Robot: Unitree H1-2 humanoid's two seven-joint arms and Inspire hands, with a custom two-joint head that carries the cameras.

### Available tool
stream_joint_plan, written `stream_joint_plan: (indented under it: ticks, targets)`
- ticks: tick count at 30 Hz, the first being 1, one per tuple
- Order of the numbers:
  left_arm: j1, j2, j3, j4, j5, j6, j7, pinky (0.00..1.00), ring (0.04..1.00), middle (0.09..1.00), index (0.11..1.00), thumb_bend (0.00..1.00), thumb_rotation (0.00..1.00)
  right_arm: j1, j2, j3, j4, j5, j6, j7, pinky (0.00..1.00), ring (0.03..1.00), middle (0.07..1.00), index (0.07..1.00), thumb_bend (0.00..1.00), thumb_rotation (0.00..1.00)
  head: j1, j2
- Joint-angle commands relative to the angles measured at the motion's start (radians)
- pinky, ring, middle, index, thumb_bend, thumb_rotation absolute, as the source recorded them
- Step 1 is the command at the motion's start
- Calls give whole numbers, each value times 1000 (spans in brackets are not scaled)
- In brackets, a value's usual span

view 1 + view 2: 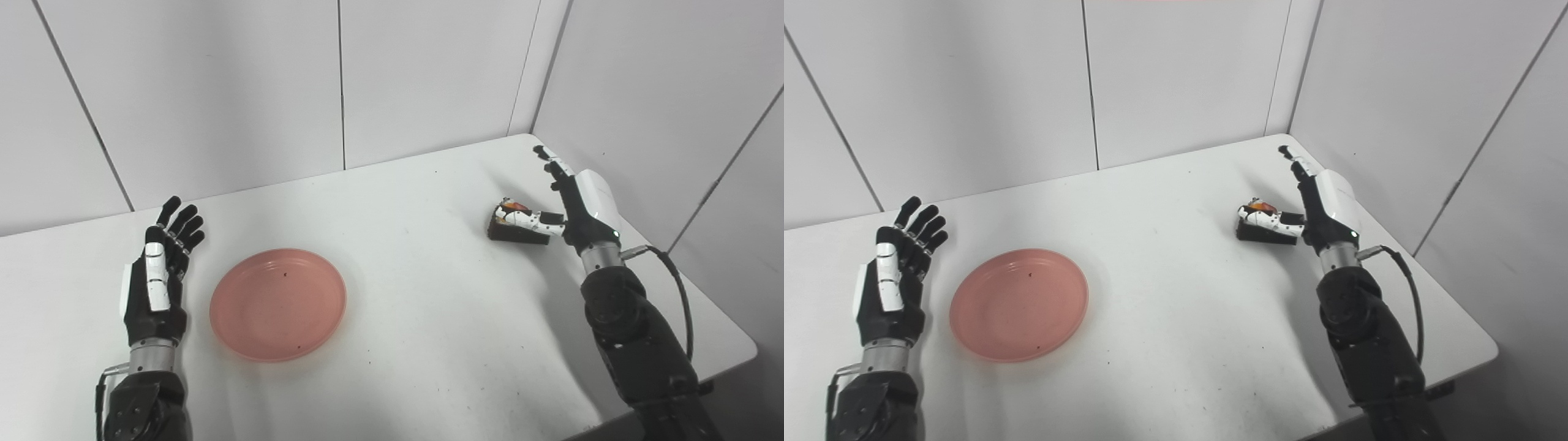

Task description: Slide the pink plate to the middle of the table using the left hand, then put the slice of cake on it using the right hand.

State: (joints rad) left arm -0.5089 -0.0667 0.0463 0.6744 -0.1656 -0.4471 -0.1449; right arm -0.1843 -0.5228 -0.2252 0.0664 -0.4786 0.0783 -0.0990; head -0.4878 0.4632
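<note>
The pink plate (pixel 278 303) lies flat on the white table (pixel 422 288), left of its middle. My left hand (pixel 160 275) is open with fingers straight, just left of the plate and apart from it. The slice of cake (pixel 513 235), dark brown with a white top and an orange-red topping, sits on the table at the right. My right hand (pixel 582 202) is right beside the cake on its right. Its fingers are straight and point away from me, and its thumb lies across the cake's near side. The hand is not closed around the cake.
White panel walls stand behind the table and along its right side, close to the right hand. The table's right edge and front right corner (pixel 744 352) are near the right arm.
</note>
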Motion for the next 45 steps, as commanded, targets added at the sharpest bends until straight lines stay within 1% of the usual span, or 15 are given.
stream_joint_plan:
  ticks: [1, 8, 11, 16, 18, 20, 22, 23, 25, 26, 29, 30, 32, 37, 45]
  targets:
    - [161, 31, 17, 130, 9, -22, -13, 841, 849, 848, 848, 727, 999, -44, -36, 7, -25, -3, 37, 13, 741, 844, 875, 875, 817, 497, 0, 0]
    - [164, 34, 14, 126, 15, -22, -21, 837, 843, 846, 847, 739, 1000, -72, -39, 56, 54, -13, 3, 5, 758, 837, 856, 862, 834, 483, 7, 2]
    - [163, 32, 19, 128, 13, -22, -25, 841, 841, 842, 843, 729, 989, -82, -44, 76, 76, -13, 11, 19, 742, 828, 861, 872, 837, 521, 7, 2]
    - [163, 31, 17, 124, 17, -22, -18, 830, 835, 837, 842, 752, 988, -109, -45, 108, 120, -15, 21, 41, 603, 728, 866, 866, 825, 358, 10, 6]
    - [167, 32, 11, 115, 25, -21, -15, 832, 836, 838, 843, 752, 990, -120, -52, 125, 140, -28, 19, 42, 603, 727, 863, 864, 827, 348, 12, 8]
    - [173, 32, 8, 105, 30, -21, -13, 826, 838, 843, 850, 743, 998, -129, -56, 145, 160, -48, 19, 34, 654, 764, 842, 853, 825, 299, 13, 10]
    - [176, 28, 11, 95, 32, -21, -11, 827, 837, 840, 846, 733, 998, -135, -56, 158, 175, -61, 23, 24, 643, 758, 816, 834, 823, 235, 13, 10]
    - [177, 27, 11, 91, 34, -22, -11, 818, 833, 839, 842, 739, 998, -138, -55, 162, 180, -66, 25, 19, 619, 726, 781, 811, 787, 134, 13, 10]
    - [178, 24, 11, 86, 40, -22, -8, 811, 832, 838, 840, 745, 997, -144, -46, 157, 203, -62, 11, -4, 577, 668, 716, 760, 708, 27, 16, 11]
    - [179, 25, 9, 84, 47, -22, -5, 811, 832, 838, 840, 746, 998, -146, -39, 150, 215, -56, -13, -30, 574, 663, 711, 756, 702, 22, 16, 11]
    - [180, 24, 8, 83, 57, -22, -2, 806, 829, 839, 841, 749, 1000, -151, -24, 136, 247, -46, -75, -112, 437, 531, 623, 658, 609, 2, 20, 14]
    - [180, 24, 8, 83, 57, -22, -3, 811, 831, 842, 842, 740, 1000, -152, -20, 133, 255, -45, -88, -136, 387, 468, 542, 609, 571, 0, 20, 14]
    - [183, 23, 6, 75, 59, -22, -2, 800, 828, 842, 843, 731, 1000, -151, -8, 124, 250, -39, -96, -170, 381, 453, 477, 557, 533, 0, 21, 15]
    - [182, 20, 6, 78, 55, -21, -2, 813, 839, 851, 852, 739, 1000, -154, -4, 126, 262, -29, -153, -230, 377, 440, 447, 531, 515, 0, 23, 15]
    - [186, 13, 9, 67, 50, -22, -7, 815, 839, 847, 843, 736, 993, -157, 12, 130, 230, -18, -197, -253, 325, 397, 435, 530, 514, 0, 39, 21]
